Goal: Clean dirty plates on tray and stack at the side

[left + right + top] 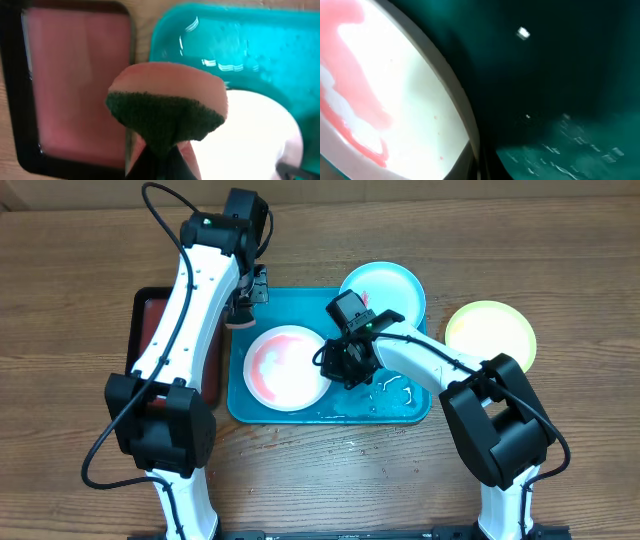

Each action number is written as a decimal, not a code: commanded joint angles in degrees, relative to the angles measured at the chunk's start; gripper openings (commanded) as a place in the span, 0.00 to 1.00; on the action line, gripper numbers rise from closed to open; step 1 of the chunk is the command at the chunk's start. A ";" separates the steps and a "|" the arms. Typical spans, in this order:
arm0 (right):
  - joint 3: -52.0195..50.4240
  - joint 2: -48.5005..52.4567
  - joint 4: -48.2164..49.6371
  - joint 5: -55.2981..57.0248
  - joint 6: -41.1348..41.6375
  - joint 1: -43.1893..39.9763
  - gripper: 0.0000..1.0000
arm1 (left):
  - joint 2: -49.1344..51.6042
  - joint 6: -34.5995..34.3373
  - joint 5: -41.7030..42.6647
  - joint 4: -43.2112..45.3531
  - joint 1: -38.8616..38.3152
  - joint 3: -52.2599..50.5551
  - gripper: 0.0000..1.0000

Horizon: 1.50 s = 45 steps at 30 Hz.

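Scrubbing step in hand. Large turquoise rectangular plastic tray (300, 305) mid-table. Round white plastic plate (285, 368), red-smeared, lies in tray's left half. Pink sponge with green scouring face (167, 105) pinched in left gripper (157, 161), above tray's left rim. Right gripper (345, 365) looks clamped on plate's right rim. Advice: hold rim steady, press green face flat, sweep across smear.

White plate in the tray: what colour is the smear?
Red-pink, on the left half of the white plate. Clearest in the right wrist view.
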 commanded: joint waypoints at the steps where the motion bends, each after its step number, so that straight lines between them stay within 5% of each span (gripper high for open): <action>1: 4.39 -1.49 -6.38 10.45 -3.87 0.31 0.04 | -0.15 3.43 5.95 -2.34 1.86 1.18 0.04; 12: 10.54 -12.02 -18.05 40.98 -4.76 8.20 0.04 | -0.15 4.02 6.73 -2.58 2.84 1.18 0.04; 26: 10.67 -13.99 -19.65 79.95 -3.69 19.10 0.04 | -0.15 4.00 6.71 -2.43 2.84 1.16 0.04; 45: 10.67 -14.05 -19.65 105.98 -4.35 28.83 0.04 | -0.13 4.00 6.71 -2.45 2.84 1.16 0.04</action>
